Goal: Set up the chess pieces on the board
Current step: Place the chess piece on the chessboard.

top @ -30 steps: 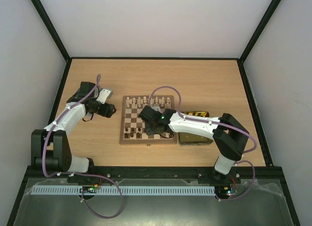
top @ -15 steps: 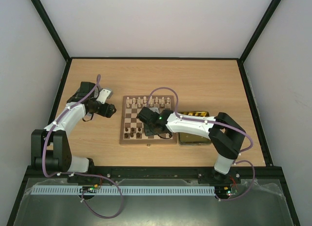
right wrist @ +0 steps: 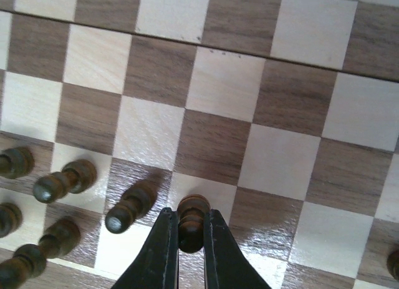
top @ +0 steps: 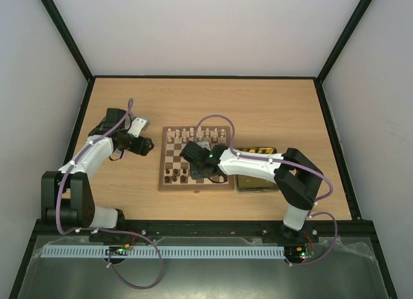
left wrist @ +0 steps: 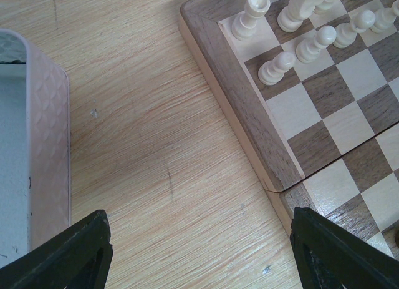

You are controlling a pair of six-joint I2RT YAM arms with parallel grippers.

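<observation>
The chessboard [top: 169, 163] lies mid-table, with cream pieces [top: 186, 135] along its far rows and dark brown pieces [top: 174, 176] in its near rows. My right gripper [top: 197, 176] is low over the board's near rows. In the right wrist view it [right wrist: 191, 230] is shut on a dark brown pawn [right wrist: 192, 215], which stands on a light square beside other dark pieces [right wrist: 129, 206]. My left gripper [top: 146, 146] hangs open and empty left of the board. Its view [left wrist: 199, 245] shows bare table, the board's corner [left wrist: 249, 133] and cream pieces [left wrist: 277, 64].
A yellow-lined tin [top: 258, 176] sits against the board's right side under my right arm. An open pale pink container lies left of the board by my left wrist; it also shows in the left wrist view [left wrist: 37, 145].
My right gripper has moved a little left over the board's near rows with the pawn. The left arm has not moved.
</observation>
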